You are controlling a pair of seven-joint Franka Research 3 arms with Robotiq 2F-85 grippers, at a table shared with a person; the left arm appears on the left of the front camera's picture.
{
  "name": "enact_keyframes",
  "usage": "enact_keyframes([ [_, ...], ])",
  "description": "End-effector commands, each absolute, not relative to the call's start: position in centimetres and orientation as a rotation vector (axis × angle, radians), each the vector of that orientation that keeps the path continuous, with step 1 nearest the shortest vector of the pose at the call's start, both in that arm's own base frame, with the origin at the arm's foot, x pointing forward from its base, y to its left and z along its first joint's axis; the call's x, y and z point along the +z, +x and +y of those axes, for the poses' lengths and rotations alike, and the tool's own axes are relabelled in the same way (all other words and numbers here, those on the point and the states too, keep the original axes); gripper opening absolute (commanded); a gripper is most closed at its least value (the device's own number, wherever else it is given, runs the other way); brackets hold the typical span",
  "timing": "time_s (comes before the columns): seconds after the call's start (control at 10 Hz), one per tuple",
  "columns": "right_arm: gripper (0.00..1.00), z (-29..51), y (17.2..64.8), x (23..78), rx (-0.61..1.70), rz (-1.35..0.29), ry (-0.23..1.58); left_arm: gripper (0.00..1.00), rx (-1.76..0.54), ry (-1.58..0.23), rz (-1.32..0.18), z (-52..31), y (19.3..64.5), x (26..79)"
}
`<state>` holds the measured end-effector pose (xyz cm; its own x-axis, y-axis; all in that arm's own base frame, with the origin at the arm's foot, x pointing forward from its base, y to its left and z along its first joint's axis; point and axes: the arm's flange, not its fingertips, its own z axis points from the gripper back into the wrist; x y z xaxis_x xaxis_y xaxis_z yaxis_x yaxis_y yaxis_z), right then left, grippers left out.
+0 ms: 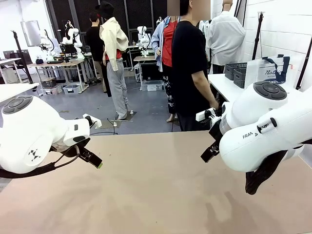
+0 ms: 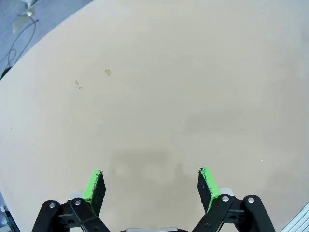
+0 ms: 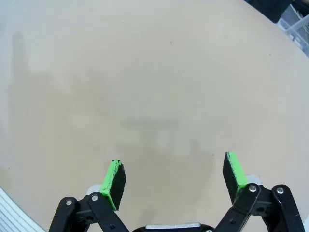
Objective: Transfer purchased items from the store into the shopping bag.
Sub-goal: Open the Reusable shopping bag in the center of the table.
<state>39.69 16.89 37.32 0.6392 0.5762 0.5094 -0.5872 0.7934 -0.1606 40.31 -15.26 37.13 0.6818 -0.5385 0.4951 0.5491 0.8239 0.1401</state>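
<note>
Shopping bag (image 1: 265, 73) (contents unclear) beside baskets (image 1: 237, 74); left fingers (image 2: 94, 186), right fingers (image 3: 115, 181) spread, empty.

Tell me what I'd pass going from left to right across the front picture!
First the left gripper → person in the black top → dark basket → shopping bag.
</note>
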Motion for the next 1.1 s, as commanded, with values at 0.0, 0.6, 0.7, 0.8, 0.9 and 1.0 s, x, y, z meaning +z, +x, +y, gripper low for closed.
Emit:
enact_keyframes([
  [0.0,1.0,16.81,39.53,37.31,0.664,-0.571,0.021,1.0,-0.606,-0.021,-0.549,-15.12,40.36,37.14],
  [0.6,1.0,16.81,39.53,37.31,0.664,-0.571,0.021,1.0,-0.606,-0.021,-0.549,-15.12,40.36,37.14],
  [0.7,1.0,16.81,39.53,37.31,0.664,-0.571,0.021,1.0,-0.606,-0.021,-0.549,-15.12,40.36,37.14],
  [0.8,1.0,16.81,39.53,37.31,0.664,-0.571,0.021,1.0,-0.606,-0.021,-0.549,-15.12,40.36,37.14],
  [0.9,1.0,16.81,39.53,37.31,0.664,-0.571,0.021,1.0,-0.606,-0.021,-0.549,-15.12,40.36,37.14],
  [1.0,1.0,16.81,39.53,37.31,0.664,-0.571,0.021,1.0,-0.606,-0.021,-0.549,-15.12,40.36,37.14],
])
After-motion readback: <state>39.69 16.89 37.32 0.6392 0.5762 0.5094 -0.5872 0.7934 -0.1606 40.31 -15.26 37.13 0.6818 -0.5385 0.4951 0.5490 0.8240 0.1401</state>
